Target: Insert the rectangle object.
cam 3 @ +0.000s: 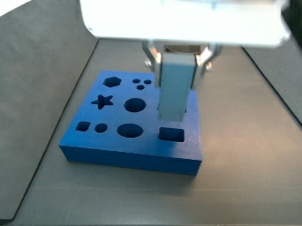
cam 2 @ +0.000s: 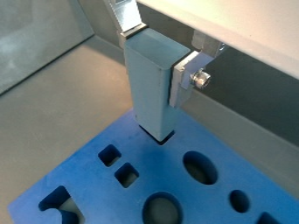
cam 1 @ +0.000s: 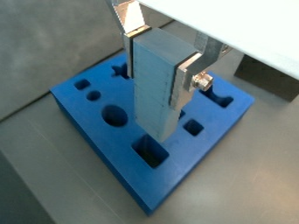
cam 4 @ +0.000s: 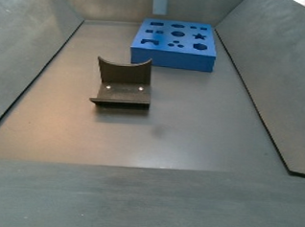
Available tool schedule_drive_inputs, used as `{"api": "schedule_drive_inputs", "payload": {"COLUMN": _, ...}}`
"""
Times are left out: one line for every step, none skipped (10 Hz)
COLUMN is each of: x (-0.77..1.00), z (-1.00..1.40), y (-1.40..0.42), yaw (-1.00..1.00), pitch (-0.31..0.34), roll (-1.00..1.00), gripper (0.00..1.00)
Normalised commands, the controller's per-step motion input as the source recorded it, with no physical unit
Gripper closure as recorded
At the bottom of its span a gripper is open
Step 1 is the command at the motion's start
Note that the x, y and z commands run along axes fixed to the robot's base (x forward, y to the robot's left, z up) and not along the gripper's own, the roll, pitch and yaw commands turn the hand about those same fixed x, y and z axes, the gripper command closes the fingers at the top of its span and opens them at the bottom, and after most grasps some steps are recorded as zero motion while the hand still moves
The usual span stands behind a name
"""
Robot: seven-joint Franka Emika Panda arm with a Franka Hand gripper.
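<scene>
While poised above the blue board, grips the light-blue block upright between both silver fingers of the gripper — lower end above a rectangular hole; fixture well apart on the floor.

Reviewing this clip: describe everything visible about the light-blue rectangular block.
The rectangle object is a tall, plain light-blue bar with smooth matte faces. It stands upright, clamped near its top between the pincer fingers, its lower end above a rectangular hole in the blue board. In a side view it stands over the board, near its edge.
</scene>
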Motion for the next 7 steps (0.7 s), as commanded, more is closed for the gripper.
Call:
{"api": "schedule_drive_inputs", "payload": {"x": 0.00, "z": -0.11, "y": -0.08, "yaw": 0.00, "pitch": 0.000, "roll": -0.03, "gripper": 1.00}}
{"api": "schedule_drive_inputs", "payload": {"x": 0.02, "z": -0.12, "y": 0.00, "yaw": 0.00, "pitch": 0.000, "roll": 0.00, "gripper": 1.00}}
{"api": "schedule_drive_inputs", "payload": {"x": 0.01, "z": -0.25, "y": -0.01, "yaw": -0.04, "pitch": 0.000, "roll": 0.01, "gripper": 1.00}}
{"api": "schedule_drive_inputs", "payload": {"x": 0.05, "z": -0.32, "y": -0.01, "yaw": -0.02, "pitch": 0.001, "roll": 0.04, "gripper": 1.00}}
{"api": "schedule_drive_inputs", "payload": {"x": 0.05, "z": -0.43, "y": -0.07, "yaw": 0.00, "pitch": 0.000, "roll": 0.11, "gripper": 1.00}}
{"api": "schedule_drive_inputs", "payload": {"x": 0.05, "z": -0.26, "y": -0.11, "yaw": -0.01, "pitch": 0.011, "roll": 0.01, "gripper": 1.00}}
{"api": "schedule_drive_inputs", "payload": {"x": 0.07, "z": -0.16, "y": -0.15, "yaw": -0.01, "pitch": 0.020, "roll": 0.00, "gripper": 1.00}}
